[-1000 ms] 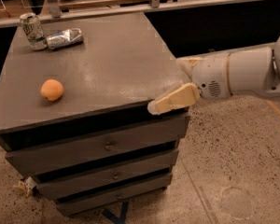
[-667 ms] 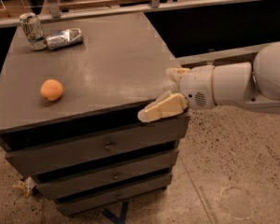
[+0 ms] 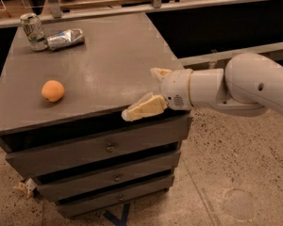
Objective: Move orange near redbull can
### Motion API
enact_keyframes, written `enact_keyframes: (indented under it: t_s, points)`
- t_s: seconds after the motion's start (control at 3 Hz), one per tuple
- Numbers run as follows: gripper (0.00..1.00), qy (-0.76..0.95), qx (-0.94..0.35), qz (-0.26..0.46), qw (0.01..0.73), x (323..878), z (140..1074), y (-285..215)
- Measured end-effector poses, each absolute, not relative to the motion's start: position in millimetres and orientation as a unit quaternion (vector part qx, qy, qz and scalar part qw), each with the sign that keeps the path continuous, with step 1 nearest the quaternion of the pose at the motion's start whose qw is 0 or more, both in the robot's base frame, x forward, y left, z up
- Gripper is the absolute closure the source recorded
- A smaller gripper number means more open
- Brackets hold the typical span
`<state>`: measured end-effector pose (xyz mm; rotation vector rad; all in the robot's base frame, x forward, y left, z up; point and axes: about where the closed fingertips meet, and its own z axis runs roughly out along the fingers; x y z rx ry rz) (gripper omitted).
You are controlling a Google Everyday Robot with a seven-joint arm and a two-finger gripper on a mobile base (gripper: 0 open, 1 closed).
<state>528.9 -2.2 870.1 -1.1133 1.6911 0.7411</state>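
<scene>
Two cans, one orange point(image 3: 53, 90) and one gripper point(image 3: 140, 93) at a grey cabinet point(image 3: 108, 65).
Cabinet's back left: a stout green-and-white can point(image 3: 33, 31), upright; front left: the round, matte, pale orange; also back left, the crinkled silver redbull can point(image 3: 66, 38) lies flat; front right edge: the gripper, jaws spread.

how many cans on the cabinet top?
2. The green-and-white can stands upright at the back-left corner; the redbull can lies on its side beside it. The gripper hovers open at the front-right edge.
</scene>
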Motion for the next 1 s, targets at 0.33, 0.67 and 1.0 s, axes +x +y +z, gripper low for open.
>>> enact_keyframes:
  t_s: [0.33, 0.67, 1.0]
  points:
    - [0.00, 0.671, -0.465, 0.307, 0.489, 545, 869, 21]
    - [0.00, 0.648, -0.474, 0.321, 0.502, 559, 869, 47]
    - [0.00, 0.623, -0.478, 0.345, 0.515, 568, 875, 79]
